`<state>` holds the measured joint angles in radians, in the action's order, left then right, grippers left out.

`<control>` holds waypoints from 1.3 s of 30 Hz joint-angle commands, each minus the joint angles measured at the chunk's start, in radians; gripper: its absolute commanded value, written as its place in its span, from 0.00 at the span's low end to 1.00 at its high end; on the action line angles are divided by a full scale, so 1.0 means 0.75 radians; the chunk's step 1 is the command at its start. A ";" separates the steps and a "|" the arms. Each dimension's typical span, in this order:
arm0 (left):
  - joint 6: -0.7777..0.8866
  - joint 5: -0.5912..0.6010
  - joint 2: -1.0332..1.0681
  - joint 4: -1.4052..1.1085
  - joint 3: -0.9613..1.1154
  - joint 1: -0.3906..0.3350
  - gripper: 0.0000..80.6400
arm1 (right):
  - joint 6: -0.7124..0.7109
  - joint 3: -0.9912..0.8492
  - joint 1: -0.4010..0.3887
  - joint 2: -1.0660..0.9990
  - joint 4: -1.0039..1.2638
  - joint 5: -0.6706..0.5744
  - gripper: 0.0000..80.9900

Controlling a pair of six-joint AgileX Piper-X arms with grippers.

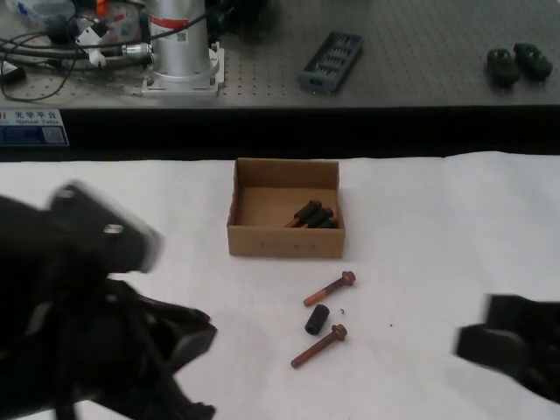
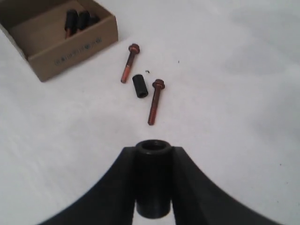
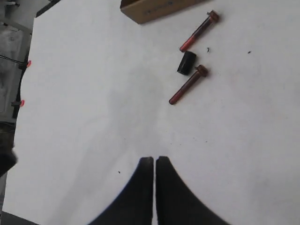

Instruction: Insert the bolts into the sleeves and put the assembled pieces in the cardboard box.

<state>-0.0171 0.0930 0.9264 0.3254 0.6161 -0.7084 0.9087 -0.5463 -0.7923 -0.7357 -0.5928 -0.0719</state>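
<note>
Sleeve (image 2: 153, 183), black: clamped between the closed-in fingers of the left gripper (image 2: 153, 157). The bore mouth is left uncovered at the fingertips, presumably so that a bolt can be fed in. It is held at near left, well apart from the remaining parts.

Loose sleeve (image 1: 317, 318): laid between far bolt (image 1: 330, 289) and near bolt (image 1: 319, 346), on the near side of the cardboard box (image 1: 284, 241).

Assembled pieces (image 1: 313, 214): stored at the box's right side.

Right gripper (image 3: 154, 161): fingers pressed together, nothing held, at near right.
</note>
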 commanded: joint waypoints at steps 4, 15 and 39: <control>0.034 -0.048 -0.336 -0.034 -0.050 -0.001 0.10 | 0.050 -0.122 -0.002 -0.428 0.194 -0.042 0.04; 0.034 -0.048 -0.392 0.038 -0.050 -0.001 0.10 | 0.015 -0.534 -0.002 -0.976 0.156 0.037 0.04; 0.023 -0.124 -0.465 0.092 -0.050 -0.001 0.10 | -0.015 -0.896 0.046 -1.515 -0.253 0.011 0.03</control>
<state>0.0000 0.0101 0.5887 0.3758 0.5706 -0.7084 0.9055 -1.2075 -0.7630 -1.8708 -0.7449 -0.0539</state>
